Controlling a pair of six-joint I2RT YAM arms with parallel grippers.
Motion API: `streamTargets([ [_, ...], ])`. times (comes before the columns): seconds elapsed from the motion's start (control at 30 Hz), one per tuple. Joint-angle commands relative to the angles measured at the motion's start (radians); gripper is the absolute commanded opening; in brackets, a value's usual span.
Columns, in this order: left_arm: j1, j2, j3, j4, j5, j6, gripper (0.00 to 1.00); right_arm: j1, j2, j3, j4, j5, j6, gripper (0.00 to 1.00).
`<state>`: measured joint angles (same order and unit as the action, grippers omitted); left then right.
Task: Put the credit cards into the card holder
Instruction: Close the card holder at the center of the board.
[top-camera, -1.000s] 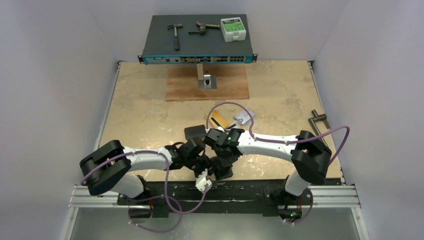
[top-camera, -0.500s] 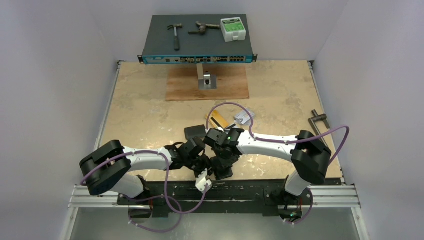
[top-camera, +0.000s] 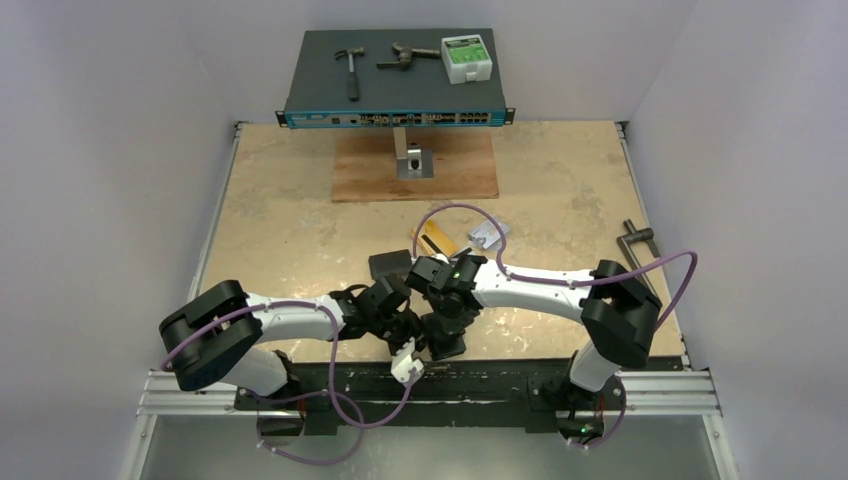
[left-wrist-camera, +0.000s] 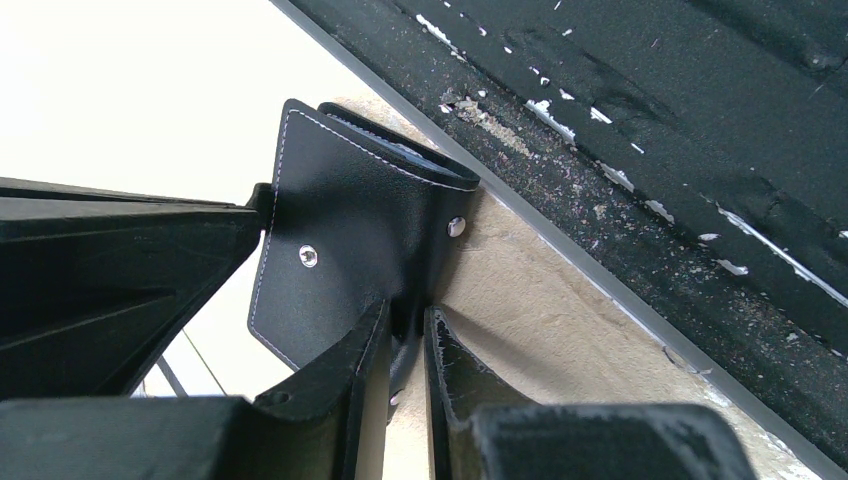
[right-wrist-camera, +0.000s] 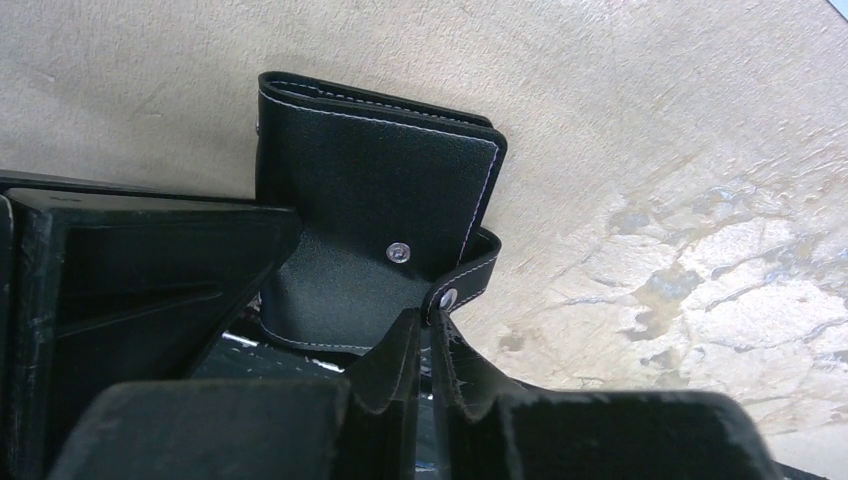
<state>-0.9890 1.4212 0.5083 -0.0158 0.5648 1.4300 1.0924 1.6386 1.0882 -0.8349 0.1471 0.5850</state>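
far at 12 o'clock, a flat network switch (top-camera: 395, 95) carrying a hammer (top-camera: 351, 72), another metal tool (top-camera: 404, 57) and a green-white box (top-camera: 466, 57). just in front of it, a wooden board (top-camera: 450, 178) with a small metal bracket (top-camera: 409, 161). at 3 o'clock, close to the right edge, a grey metal handle (top-camera: 637, 240). all well apart from the work.

nearer, a plain black pouch (top-camera: 386, 264) at 11 o'clock from the two wrists, partly covered by them. a gold-orange card (top-camera: 437, 240) at 12 o'clock and a silver-grey card (top-camera: 488, 236) at 1 o'clock, both flat on the counter (top-camera: 290, 220), with a purple cable (top-camera: 450, 207) looping over them.

card holder (right-wrist-camera: 370, 170) at 6 o'clock of the counter, right at the near edge, just beside the scratched black rail (left-wrist-camera: 650, 120). very little room there, with both wrists crowded over it, left from 9 o'clock, right from 2 o'clock. open counter only toward 12 o'clock and to both sides.

holder folded, snap tab (right-wrist-camera: 466, 280) off its stud. left jaws almost closed, pinching the lower edge of the holder's cover. right jaws almost closed too, gripping the tab just beside its snap.
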Motion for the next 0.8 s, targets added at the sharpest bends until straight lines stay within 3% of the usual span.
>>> streamTargets([
  [0.0, -0.001, 0.001, -0.021, -0.035, 0.005, -0.030, 0.14, 0.001, -0.020, 0.027, -0.015, 0.026, 0.034, 0.03],
  [0.27, -0.001, -0.004, -0.018, -0.046, 0.012, -0.031, 0.14, -0.011, -0.030, 0.008, -0.020, 0.059, 0.051, 0.00],
  [0.3, 0.000, -0.004, -0.018, -0.047, 0.012, -0.031, 0.14, -0.011, -0.025, 0.015, -0.027, 0.060, 0.048, 0.02],
  [0.33, 0.000, -0.004, -0.019, -0.049, 0.012, -0.031, 0.14, -0.012, -0.015, 0.025, -0.039, 0.067, 0.045, 0.16],
  [0.37, -0.001, -0.004, -0.018, -0.049, 0.011, -0.030, 0.14, -0.011, -0.007, 0.035, -0.054, 0.089, 0.041, 0.22],
  [0.5, -0.001, -0.005, -0.016, -0.051, 0.009, -0.029, 0.14, -0.008, 0.004, 0.053, -0.045, 0.087, 0.030, 0.30],
  [0.77, -0.002, -0.004, -0.016, -0.053, 0.008, -0.029, 0.14, -0.007, 0.014, 0.046, -0.026, 0.078, 0.029, 0.29],
])
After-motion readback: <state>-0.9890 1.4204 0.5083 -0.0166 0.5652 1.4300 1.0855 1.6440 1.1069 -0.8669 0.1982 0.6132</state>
